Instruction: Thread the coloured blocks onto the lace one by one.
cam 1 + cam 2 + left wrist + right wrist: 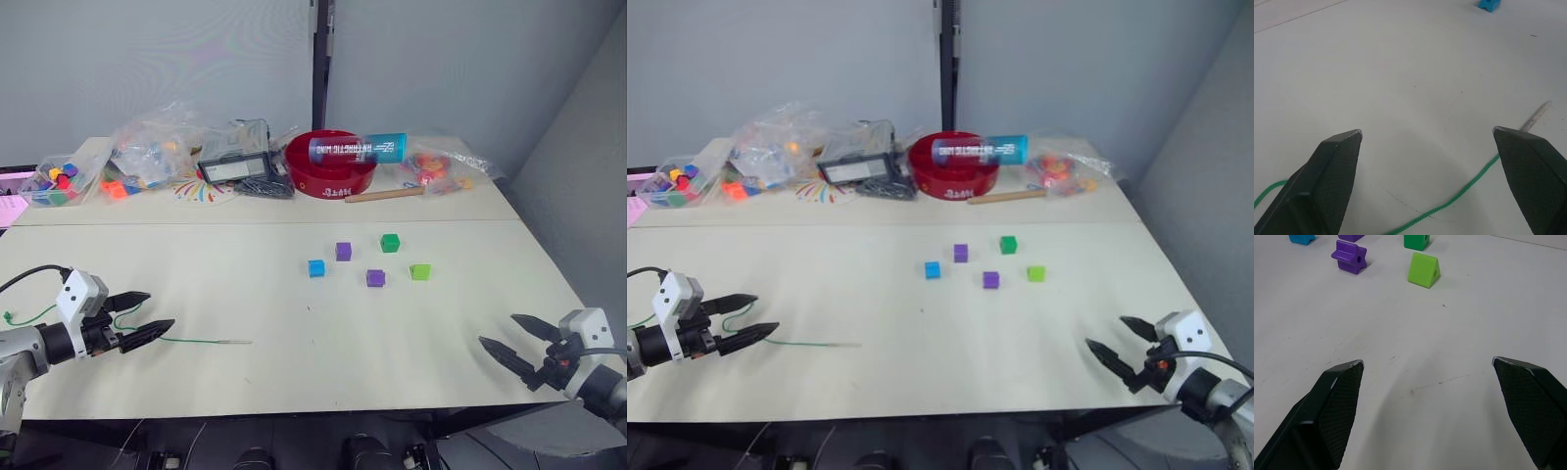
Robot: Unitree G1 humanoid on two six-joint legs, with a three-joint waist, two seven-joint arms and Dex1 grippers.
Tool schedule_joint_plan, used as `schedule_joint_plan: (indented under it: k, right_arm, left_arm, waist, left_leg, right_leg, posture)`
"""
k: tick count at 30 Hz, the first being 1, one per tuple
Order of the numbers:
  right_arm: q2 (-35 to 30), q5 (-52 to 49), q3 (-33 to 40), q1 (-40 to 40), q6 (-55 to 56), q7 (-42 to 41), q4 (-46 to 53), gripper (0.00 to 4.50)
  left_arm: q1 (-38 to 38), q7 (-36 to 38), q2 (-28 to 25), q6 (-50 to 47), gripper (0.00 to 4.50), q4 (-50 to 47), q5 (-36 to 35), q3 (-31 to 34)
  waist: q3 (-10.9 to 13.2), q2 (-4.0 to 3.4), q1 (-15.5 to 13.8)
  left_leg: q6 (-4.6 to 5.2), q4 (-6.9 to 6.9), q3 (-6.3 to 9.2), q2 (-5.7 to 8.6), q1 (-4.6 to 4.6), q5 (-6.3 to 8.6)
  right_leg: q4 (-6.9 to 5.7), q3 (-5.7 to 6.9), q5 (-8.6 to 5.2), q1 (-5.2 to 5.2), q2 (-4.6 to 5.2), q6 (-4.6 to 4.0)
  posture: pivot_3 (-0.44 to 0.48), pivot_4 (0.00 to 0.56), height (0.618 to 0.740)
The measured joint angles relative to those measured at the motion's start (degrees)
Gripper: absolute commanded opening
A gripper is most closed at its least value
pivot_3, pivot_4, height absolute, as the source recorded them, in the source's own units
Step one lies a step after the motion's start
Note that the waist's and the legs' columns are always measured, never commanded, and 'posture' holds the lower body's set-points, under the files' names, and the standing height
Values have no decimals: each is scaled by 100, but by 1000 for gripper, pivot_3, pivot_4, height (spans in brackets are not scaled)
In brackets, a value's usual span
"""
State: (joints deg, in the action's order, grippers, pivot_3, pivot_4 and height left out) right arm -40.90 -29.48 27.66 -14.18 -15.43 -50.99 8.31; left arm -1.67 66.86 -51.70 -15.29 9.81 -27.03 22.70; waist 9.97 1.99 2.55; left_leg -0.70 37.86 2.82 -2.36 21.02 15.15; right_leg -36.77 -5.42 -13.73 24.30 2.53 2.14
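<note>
Five coloured blocks lie right of the table's middle: a blue one, a purple one, a dark green one, a star-shaped purple one and a triangular lime one. The thin green lace lies at the front left, its pale stiff tip pointing right. My left gripper hangs open over the lace, one finger on each side, holding nothing. My right gripper is open and empty near the front right edge, well short of the blocks.
Along the back stand a red bowl with a clear tube across it, a wooden stick, a black-framed device and clear bags of bright pieces. A seam crosses the tabletop.
</note>
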Motion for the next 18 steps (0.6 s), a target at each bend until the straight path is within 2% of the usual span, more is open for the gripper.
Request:
schedule_joint_plan:
  k: [6, 15, 18]
  right_arm:
    - [128, -187, -328, 403, -120, -137, 122, 4451]
    - [-261, -572, -1392, 1379, -843, -829, 793, 4451]
    - [-298, -570, -1730, 1691, -977, -994, 891, 4451]
  left_arm:
    - [-163, 221, 1, -30, 4500, 7, -66, -82]
    - [-863, 1428, -198, 59, 4500, 10, 56, -1220]
    - [-974, 1767, -194, 363, 4500, 8, 264, -1627]
  waist:
    - [0, 0, 18]
    - [-1, -1, -1]
    - [-1, -2, 0]
  left_leg:
    - [-1, 0, -2, 0, 0, -1]
    - [0, 3, 3, 0, 0, -1]
    - [0, 3, 3, 0, -1, -1]
  right_leg:
    - [-7, -1, 2, -2, -1, -3]
    - [-5, 3, 1, 0, -2, -2]
    - [-6, 2, 1, 1, -3, -3]
  posture:
    - [0, 150, 731]
    - [0, 150, 731]
    - [0, 150, 731]
